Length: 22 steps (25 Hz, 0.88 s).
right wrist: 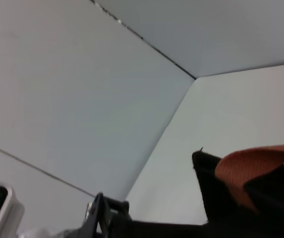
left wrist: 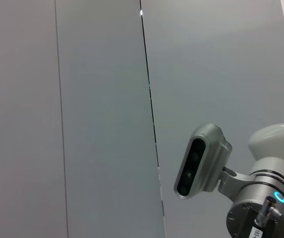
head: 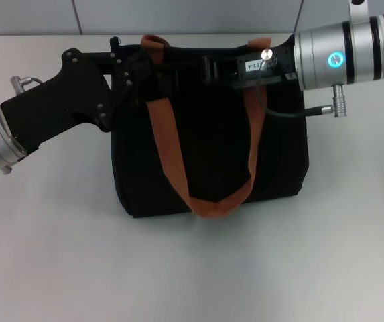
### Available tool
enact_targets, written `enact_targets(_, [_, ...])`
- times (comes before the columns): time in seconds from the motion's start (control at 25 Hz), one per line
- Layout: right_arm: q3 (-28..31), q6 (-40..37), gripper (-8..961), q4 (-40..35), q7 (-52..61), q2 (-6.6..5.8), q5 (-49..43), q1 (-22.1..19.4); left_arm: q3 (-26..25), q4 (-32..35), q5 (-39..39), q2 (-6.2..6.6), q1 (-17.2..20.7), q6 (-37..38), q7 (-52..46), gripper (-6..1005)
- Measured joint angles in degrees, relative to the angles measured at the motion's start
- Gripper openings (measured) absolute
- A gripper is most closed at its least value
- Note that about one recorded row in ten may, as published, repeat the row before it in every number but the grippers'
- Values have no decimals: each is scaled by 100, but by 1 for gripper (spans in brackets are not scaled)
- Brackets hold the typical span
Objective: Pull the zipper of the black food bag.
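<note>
The black food bag (head: 212,134) lies near the middle of the white desk (head: 192,268), a little toward twelve o'clock, its top edge along the far side and its base toward six o'clock. One rust-brown strap (head: 168,147) loops down the front face to about six o'clock of the bag.

The left arm comes in from nine o'clock, its silver wrist low at the picture's edge and its black forearm housing rising toward one o'clock. The left claw (head: 133,64) sits at the bag's top edge at about eleven o'clock of the bag, beside the strap's upper end; black against black, so I cannot tell whether it is apart or together, nor whether it touches the fabric.

The right arm reaches in from three o'clock, nearly level, its silver barrel with a blue ring light over the bag's upper right corner. The right claw (head: 212,67) lies over the top edge at about twelve o'clock of the bag; its state cannot be told either. The zipper cannot be made out along the dark top edge.

Bare desk spreads wide at six o'clock and on both sides of the bag. At twelve o'clock only a narrow strip separates the bag from the grey wall panels (head: 178,17)
</note>
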Motion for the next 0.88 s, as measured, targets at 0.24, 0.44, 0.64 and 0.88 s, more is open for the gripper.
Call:
enact_targets(0.24, [-56,-22,116,-28,-169,14,-1,25,-12,0,-1,0,2,0,0,17])
enact_targets(0.44, [-59,-4,-2,-150,-176,16,-1,-10,-18,0,-1,0,23,-1,0,18])
enact_targets(0.64, [-59,7,0,-166,-178,10,0,-26,-18,0,-1,0,39,-4,0,18])
enact_targets(0.88, [-35,76,3,-546,-120,-30,-1,-348,-27,0,-78,2,81,-12,-2,17])
